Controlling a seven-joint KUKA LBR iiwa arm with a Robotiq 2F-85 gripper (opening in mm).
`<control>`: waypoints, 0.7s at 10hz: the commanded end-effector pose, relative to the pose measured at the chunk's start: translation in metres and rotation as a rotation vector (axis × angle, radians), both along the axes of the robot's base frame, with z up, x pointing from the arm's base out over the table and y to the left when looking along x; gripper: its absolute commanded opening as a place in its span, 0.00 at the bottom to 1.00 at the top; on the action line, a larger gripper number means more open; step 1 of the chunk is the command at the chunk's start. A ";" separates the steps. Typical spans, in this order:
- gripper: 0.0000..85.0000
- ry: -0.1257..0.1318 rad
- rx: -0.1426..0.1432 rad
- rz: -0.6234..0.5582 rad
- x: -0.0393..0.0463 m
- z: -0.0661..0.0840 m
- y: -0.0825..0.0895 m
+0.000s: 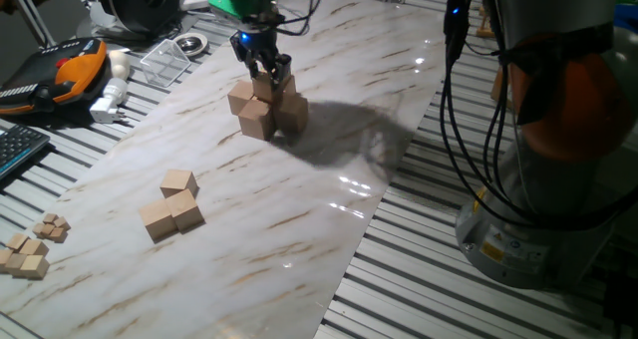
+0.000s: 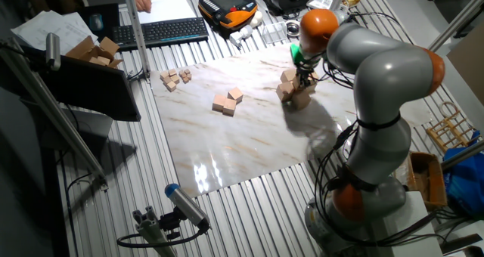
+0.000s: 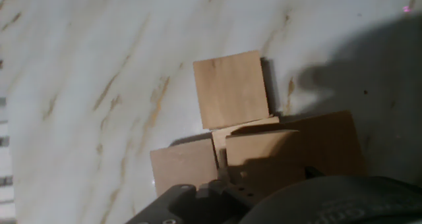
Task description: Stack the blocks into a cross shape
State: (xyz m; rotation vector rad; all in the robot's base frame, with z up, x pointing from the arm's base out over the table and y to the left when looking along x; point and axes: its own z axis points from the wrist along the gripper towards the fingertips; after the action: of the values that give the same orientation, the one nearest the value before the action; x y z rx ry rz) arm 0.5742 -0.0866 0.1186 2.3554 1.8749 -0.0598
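Several tan wooden blocks (image 1: 261, 115) form a small pile at the far middle of the marble sheet, and they show too in the other fixed view as blocks (image 2: 291, 91). My gripper (image 1: 271, 72) stands straight over the pile, shut on the top block (image 1: 276, 84). In the hand view the held block (image 3: 264, 159) fills the lower middle, with one block (image 3: 231, 89) lying beyond it, one (image 3: 183, 168) to its left and one (image 3: 333, 135) to its right. Three loose blocks (image 1: 173, 206) sit together at the near left.
A cluster of tiny wooden cubes (image 1: 30, 251) lies on the sheet near its left edge. A black-and-orange pendant (image 1: 62, 72), a keyboard (image 1: 15, 150), a white plug (image 1: 110, 100) and a clear plastic box (image 1: 164, 60) crowd the far left. The arm's base (image 1: 558, 179) with cables stands at the right.
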 end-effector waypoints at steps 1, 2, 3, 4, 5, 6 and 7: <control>0.00 0.009 -0.005 -0.141 0.0005 -0.001 0.000; 0.00 0.024 0.007 -0.104 0.0002 -0.001 0.000; 0.00 0.030 0.016 -0.075 0.0001 -0.001 0.000; 0.00 0.035 0.027 -0.048 0.0000 -0.001 0.000; 0.00 0.040 0.038 -0.023 0.0001 -0.001 0.000; 0.00 0.046 0.042 0.004 0.0001 -0.001 0.000; 0.00 0.049 0.045 0.021 0.0000 -0.001 0.000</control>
State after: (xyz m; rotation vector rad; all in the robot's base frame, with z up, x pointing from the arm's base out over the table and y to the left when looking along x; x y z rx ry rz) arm 0.5741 -0.0872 0.1176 2.3818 1.9450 -0.0750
